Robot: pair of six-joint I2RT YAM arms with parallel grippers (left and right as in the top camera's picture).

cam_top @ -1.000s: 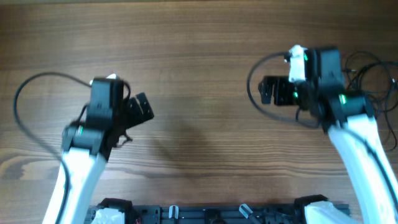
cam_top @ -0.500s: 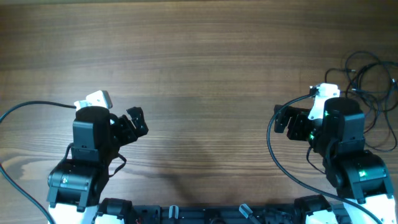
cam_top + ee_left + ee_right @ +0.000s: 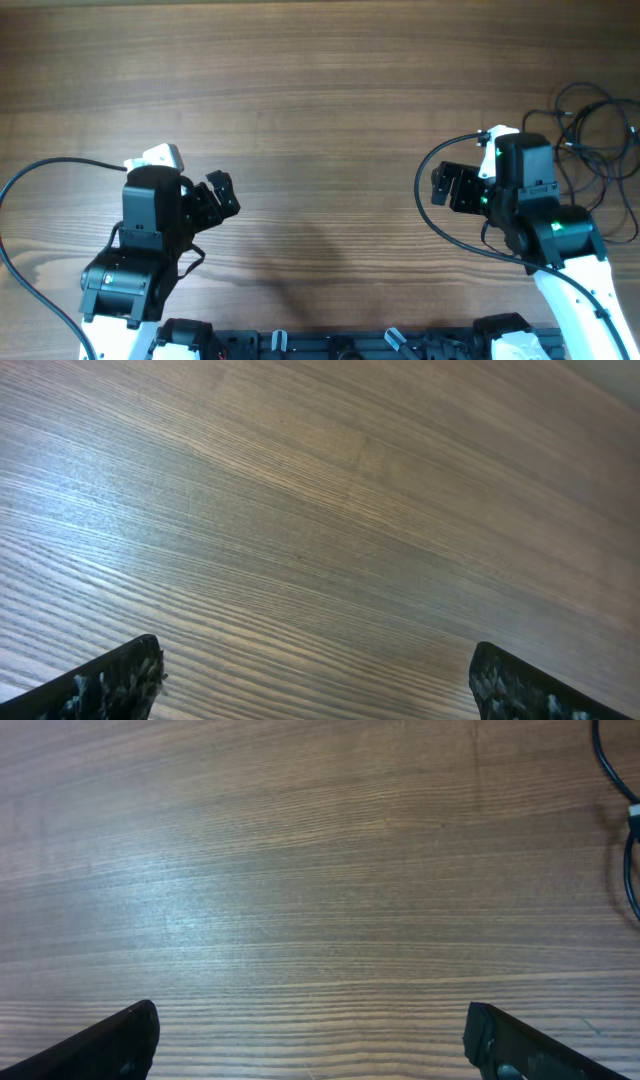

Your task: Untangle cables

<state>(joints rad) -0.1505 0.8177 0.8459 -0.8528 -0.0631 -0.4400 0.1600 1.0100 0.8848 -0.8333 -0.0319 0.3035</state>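
Left gripper [image 3: 224, 193]: released. In the left wrist view both fingertips [image 3: 110, 685] stand far apart at the bottom corners, with only bare wood between them. Nothing is held. The gripper hangs over the left half of the table [image 3: 320, 90] and points toward the middle.

Right gripper [image 3: 440, 187]: released. In the right wrist view its fingertips [image 3: 115, 1038] are spread equally wide over bare wood, with nothing between them. It hangs over the right half of the table and points left, toward the middle.

A thick arm cable [image 3: 40, 172] arcs out from the left arm. A second thick cable [image 3: 425, 205] loops around the right gripper.

The cables [image 3: 590, 110] lie in a loose tangle of thin black loops at the right edge of the table. They are beside and behind the right arm's wrist, apart from its fingertips and well apart from the left gripper. Neither gripper touches them.

A black strand [image 3: 608, 765] crosses the upper right corner of the right wrist view. Which cable it belongs to cannot be told.
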